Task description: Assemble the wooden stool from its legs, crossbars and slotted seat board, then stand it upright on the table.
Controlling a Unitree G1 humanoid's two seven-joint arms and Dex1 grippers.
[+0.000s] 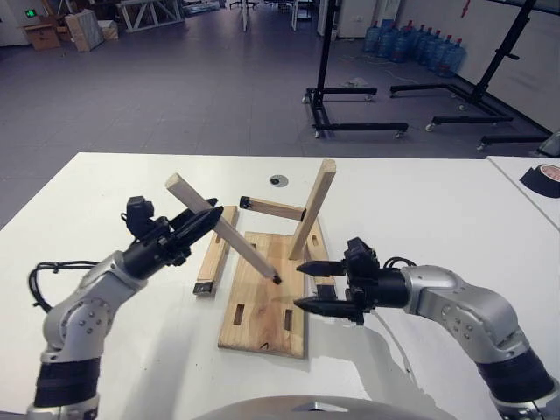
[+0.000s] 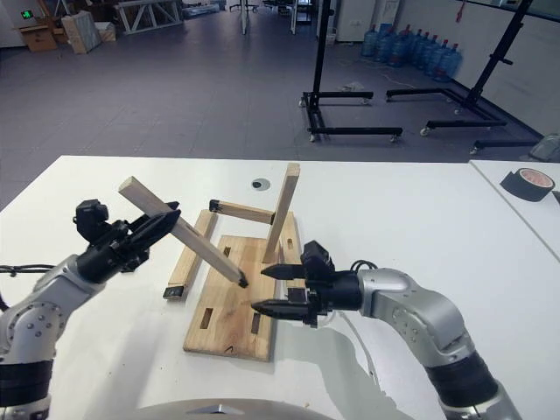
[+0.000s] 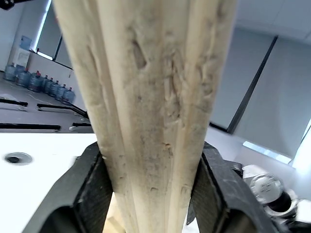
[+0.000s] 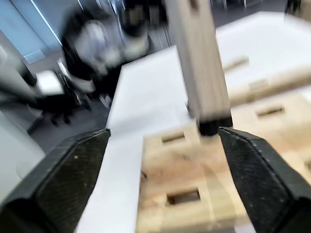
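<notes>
Wooden leg (image 1: pixel 223 229) slanting down onto the seat board (image 1: pixel 262 324); one pincer clamped, one spread.
Off the board's left edge, the left gripper (image 1: pixel 206 218) is closed around the leg's upper half. The leg's long axis runs down and rightward, its black-capped foot on or just above the board near the middle; contact unclear. Nearer that foot, just to its right over the board's right edge, the right gripper (image 1: pixel 298 286) has fingers wide, empty, pointing at it. Judgement: seating the foot in a slot turns on this small gap. At the board's far end stands an upright leg (image 1: pixel 315 206) with crossbar (image 1: pixel 273 207); a loose leg (image 1: pixel 214 254) lies beside the left edge. White table (image 1: pixel 420 201), tape roll (image 1: pixel 542 179) far right of the board. Beyond: grey floor, black stands (image 1: pixel 350 114), water bottles (image 1: pixel 411 39).
</notes>
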